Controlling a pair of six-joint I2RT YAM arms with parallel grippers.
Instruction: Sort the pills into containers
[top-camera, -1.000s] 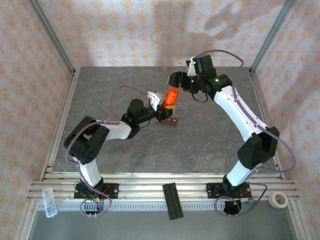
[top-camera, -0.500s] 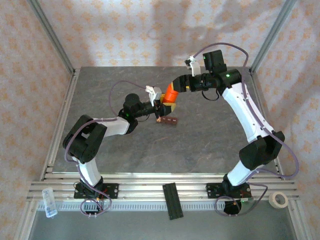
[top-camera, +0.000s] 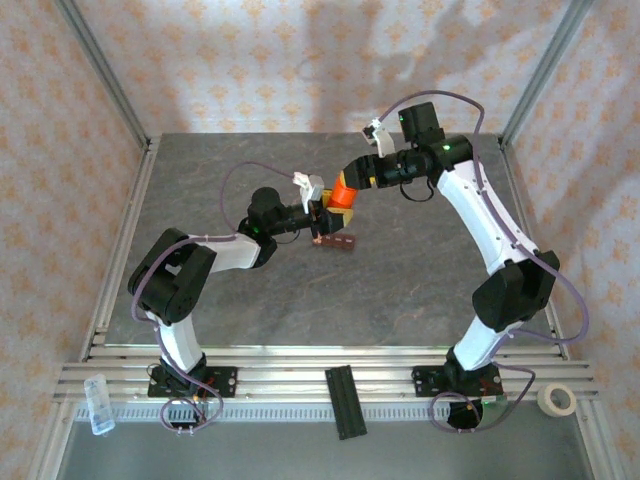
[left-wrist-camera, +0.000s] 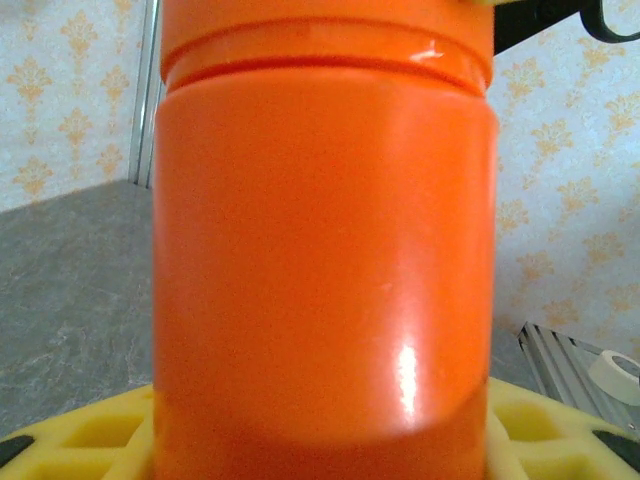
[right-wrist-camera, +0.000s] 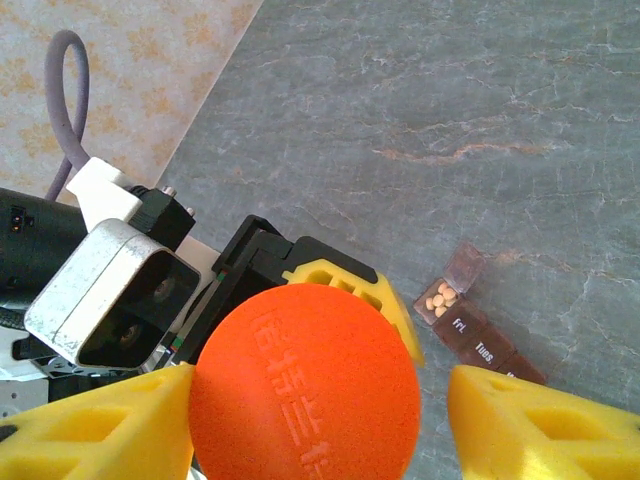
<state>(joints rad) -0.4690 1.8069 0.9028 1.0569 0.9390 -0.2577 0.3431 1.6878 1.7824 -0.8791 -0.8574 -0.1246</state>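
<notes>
While the left end effector (top-camera: 330, 212) clamps the orange bottle (top-camera: 343, 193), the right end effector (right-wrist-camera: 322, 400) straddles its cap (right-wrist-camera: 300, 350), one finger clear; the containers (top-camera: 338, 241) lie on the worktop (top-camera: 400, 280) just beside, one compartment open, holding pills (right-wrist-camera: 440, 297).

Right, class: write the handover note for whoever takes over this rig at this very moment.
Left pincer: shut on the orange bottle.
Right pincer: open, fingers either side of the bottle's cap, with a gap on one side.
Containers: on the table beside the left pincer; the end compartment is open with a few pills inside.
Done: bottle gripped, one compartment has pills.
Left: take the cap off, fill the other compartments.
</notes>
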